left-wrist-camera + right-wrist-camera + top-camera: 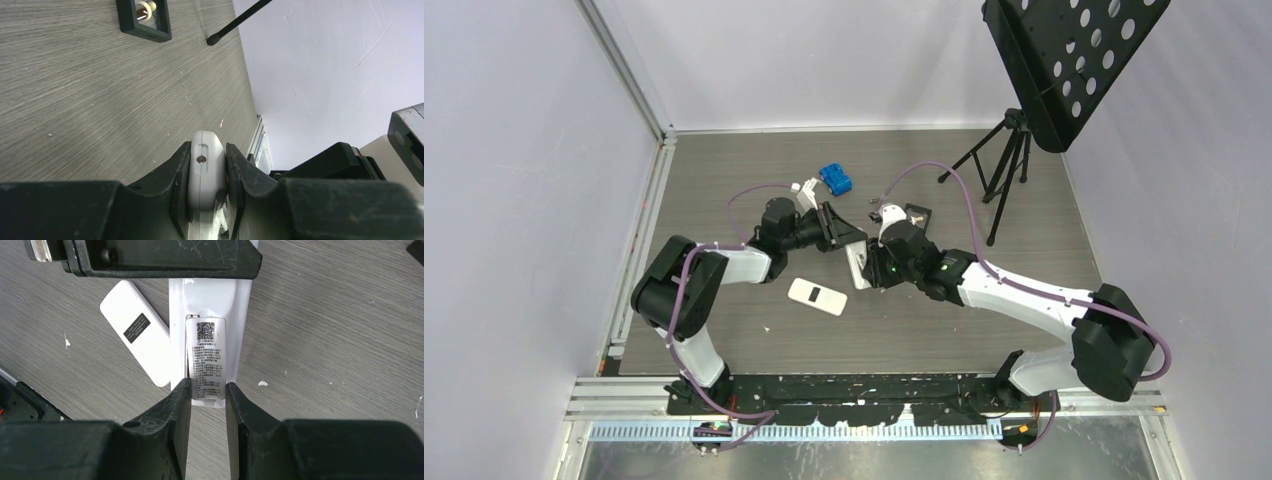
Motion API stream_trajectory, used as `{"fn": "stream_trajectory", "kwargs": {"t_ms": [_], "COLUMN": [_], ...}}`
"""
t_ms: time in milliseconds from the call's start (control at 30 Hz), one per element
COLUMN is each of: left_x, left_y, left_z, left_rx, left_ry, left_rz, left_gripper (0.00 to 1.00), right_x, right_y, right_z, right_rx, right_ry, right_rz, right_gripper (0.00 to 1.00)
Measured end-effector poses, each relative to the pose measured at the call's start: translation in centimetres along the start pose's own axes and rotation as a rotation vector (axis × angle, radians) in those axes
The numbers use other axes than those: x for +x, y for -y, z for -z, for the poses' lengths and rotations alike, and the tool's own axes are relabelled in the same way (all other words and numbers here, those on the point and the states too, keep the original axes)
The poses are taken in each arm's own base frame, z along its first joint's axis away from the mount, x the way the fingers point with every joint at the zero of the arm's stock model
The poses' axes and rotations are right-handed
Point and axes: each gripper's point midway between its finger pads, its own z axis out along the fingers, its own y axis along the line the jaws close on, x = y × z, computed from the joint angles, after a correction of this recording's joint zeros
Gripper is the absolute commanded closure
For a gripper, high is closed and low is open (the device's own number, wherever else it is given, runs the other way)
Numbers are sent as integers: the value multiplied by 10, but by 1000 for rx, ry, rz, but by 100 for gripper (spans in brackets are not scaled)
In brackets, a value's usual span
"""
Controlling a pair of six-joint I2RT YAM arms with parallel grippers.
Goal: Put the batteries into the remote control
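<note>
My left gripper (pixel 842 234) (pixel 207 165) is shut on one end of the white remote control (pixel 205 165), held off the table; that end has a small hole. In the right wrist view the remote (pixel 210 295) shows its labelled inner panel (pixel 206 357). My right gripper (pixel 206 390) (pixel 865 268) is shut on the sides of that panel at the other end. A separate white slab with a black rectangle (pixel 817 296) (pixel 135 337) lies flat on the table beside it. A small black tray (pixel 144 17) (pixel 916 213) holds a pale round-ended item with a dark reddish part, possibly a battery.
A blue block (pixel 835 179) lies behind the left gripper. A black tripod (pixel 1004 170) with a perforated black stand (pixel 1064 50) is at the back right. Walls enclose the table on three sides.
</note>
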Motion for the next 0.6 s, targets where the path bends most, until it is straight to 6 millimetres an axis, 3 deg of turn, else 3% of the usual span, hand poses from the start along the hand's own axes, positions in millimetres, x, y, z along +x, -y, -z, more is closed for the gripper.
{"fn": "stream_trajectory", "kwargs": {"t_ms": [600], "left_x": [-1], "left_y": [6], "left_z": [4], "left_rx": [34], "left_ry": [33], "left_rz": [97], "left_gripper": [100], "right_x": [-9], "right_y": [-6], "right_z": [1], "right_rx": [77], "right_ry": [-135], "right_rz": [-56], "right_gripper": [58]}}
